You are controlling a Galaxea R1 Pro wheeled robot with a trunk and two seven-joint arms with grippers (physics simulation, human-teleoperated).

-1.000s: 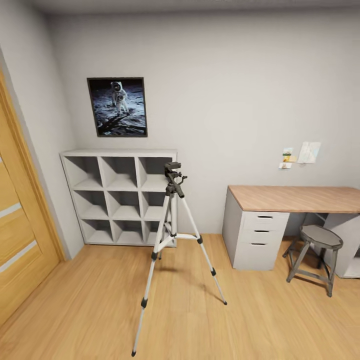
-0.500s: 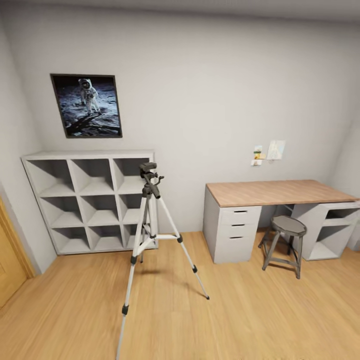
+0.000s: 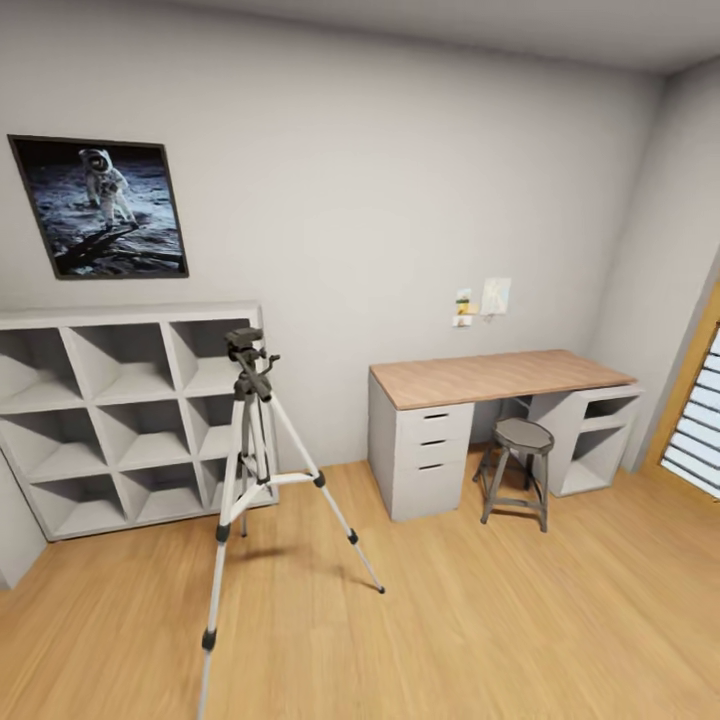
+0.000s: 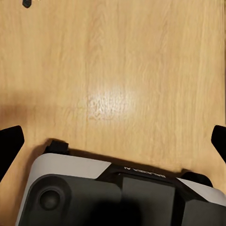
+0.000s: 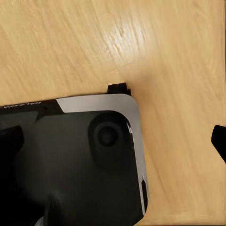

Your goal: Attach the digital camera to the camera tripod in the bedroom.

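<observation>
While the left tool's fingertips (image 4: 10,146) sit spread at the wrist view's edges with bare wood floor (image 3: 480,620) between, the right tool's spread cannot be told. Nearest, the camera tripod (image 3: 250,480) stands upright left of centre, head topmost. Behind it the cube shelf (image 3: 110,410) holds bare cubbies; right, a tabletop (image 3: 500,375) and stool (image 3: 520,470).

Both tools point down over the robot's base — left tool (image 4: 113,141) fingers spread wide.
</observation>
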